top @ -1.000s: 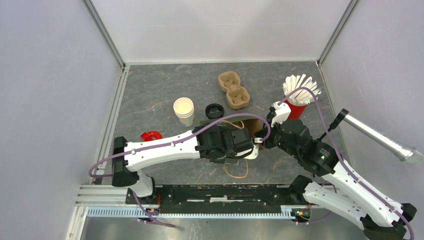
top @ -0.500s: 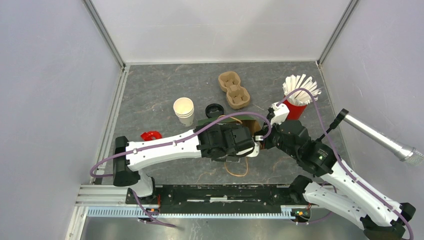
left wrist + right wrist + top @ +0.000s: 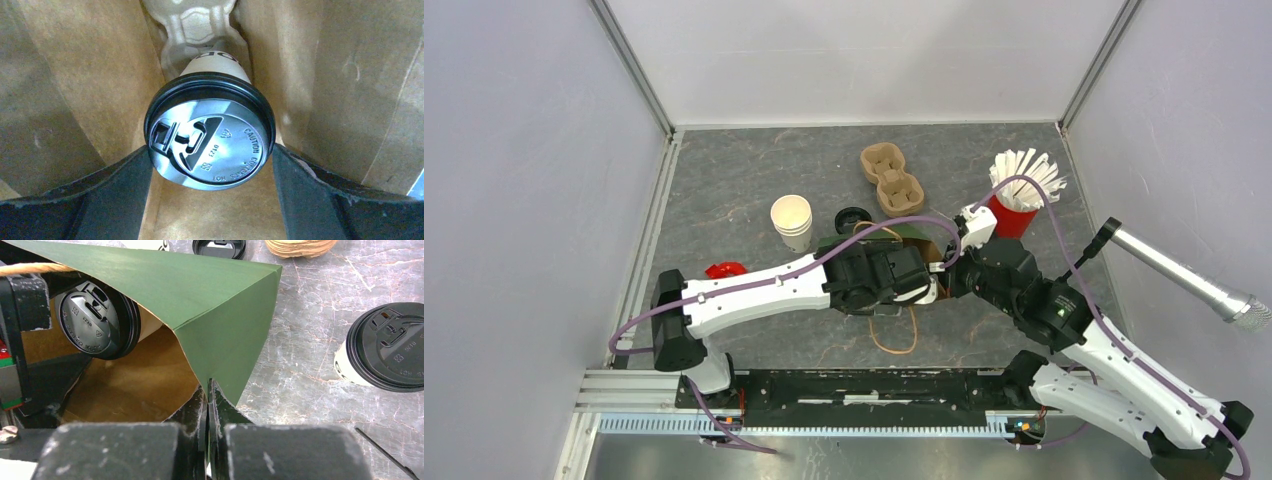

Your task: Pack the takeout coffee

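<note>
The takeout coffee (image 3: 210, 135), a white paper cup with a black lid, lies inside the green paper bag (image 3: 892, 232), base towards a pulp cup carrier (image 3: 197, 25) deeper in. My left gripper (image 3: 210, 152) reaches into the bag, shut on the cup, one finger against each side of the lid. The right wrist view shows the same lidded cup (image 3: 92, 320) through the bag's mouth (image 3: 200, 295). My right gripper (image 3: 207, 390) is shut on the bag's right edge, the paper pinched between its fingers.
A second lidded cup (image 3: 387, 347) sits on the table right of the bag. Behind are a stack of plain white cups (image 3: 791, 222), a loose black lid (image 3: 852, 218), a cardboard carrier (image 3: 891, 180) and a red cup of straws (image 3: 1021, 195). A twine loop (image 3: 894, 335) lies in front.
My right gripper has closed onto the bag's edge. The left arm has pushed a little farther back, deeper into the bag with the cup.
</note>
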Controlling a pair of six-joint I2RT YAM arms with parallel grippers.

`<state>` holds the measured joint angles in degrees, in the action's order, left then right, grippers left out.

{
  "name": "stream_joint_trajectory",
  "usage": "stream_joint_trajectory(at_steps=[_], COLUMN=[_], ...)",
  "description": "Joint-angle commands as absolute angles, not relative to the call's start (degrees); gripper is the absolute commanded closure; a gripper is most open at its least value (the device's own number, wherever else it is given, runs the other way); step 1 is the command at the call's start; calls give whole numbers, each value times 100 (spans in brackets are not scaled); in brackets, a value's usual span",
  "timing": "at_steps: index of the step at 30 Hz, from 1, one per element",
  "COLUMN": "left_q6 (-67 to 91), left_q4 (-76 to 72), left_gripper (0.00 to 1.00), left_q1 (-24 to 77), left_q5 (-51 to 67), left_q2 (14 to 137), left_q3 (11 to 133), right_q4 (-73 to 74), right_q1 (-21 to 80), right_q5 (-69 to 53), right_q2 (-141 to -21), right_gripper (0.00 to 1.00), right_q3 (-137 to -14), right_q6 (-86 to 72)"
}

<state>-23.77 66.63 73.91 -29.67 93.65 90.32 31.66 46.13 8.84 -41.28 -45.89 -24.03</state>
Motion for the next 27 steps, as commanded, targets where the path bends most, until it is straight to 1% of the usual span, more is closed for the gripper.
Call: stream_joint_trajectory(at_steps=[1,2,3,4,7,8,14,17,19,23,25,27], left_q6=[-2385,-2315,-2243,-2172,-2059,-2034,-1897,-1833,-1789,-1663,-1619,-1599], left_q4=[6438,6457,6488,6531,6642,6653,6706,6716,6709,6645,6524,6422], left_gripper=[56,57,57,57,58,58,60,61,61,61,62,63], left_q1=[7330,7326,7330,7330,7330,7330,7347,7358,7365,7392,7408,7418], left_q5=[-2858,-2746,-2680,-2628,-2535,-2501,-2452,-2450,-2420,-2332,-2307,-2416], left_q2=[9316,9287,9256,9240,9191,9185,9219,9200,9164,9065,8995,8938], left_q3=[9105,9102,9096,9094,9107,9118,9205,9172,9110,8861,8699,8603], right_q4=[3116,3152,3225,3307,3458,3456,3372,3355,3219,2850,2770,2710], right_q1=[4642,4638,4641,4641,4647,4641,4641,4641,4641,4641,4641,4636], right_q5=[897,977,1116,1221,1255,1202,1226,1134,1131,982,872,825], right_q2=[-4194,-4208,-4218,-4234,-4151,-4099,-3700,-3604,-3490,-3316,-3244,-3192], right_gripper=[100,97,86,79,72,72,76,74,75,94,99,100], right_q3=[-4669,-4712,-4757,-4814,-4800,-4740,-4407,-4223,-4029,-3683,-3501,-3413], right_q6=[-2238,-2275,-2318,-2409,-2607,-2667,-2895,-2990,-3005,-2877,-2790,-2743])
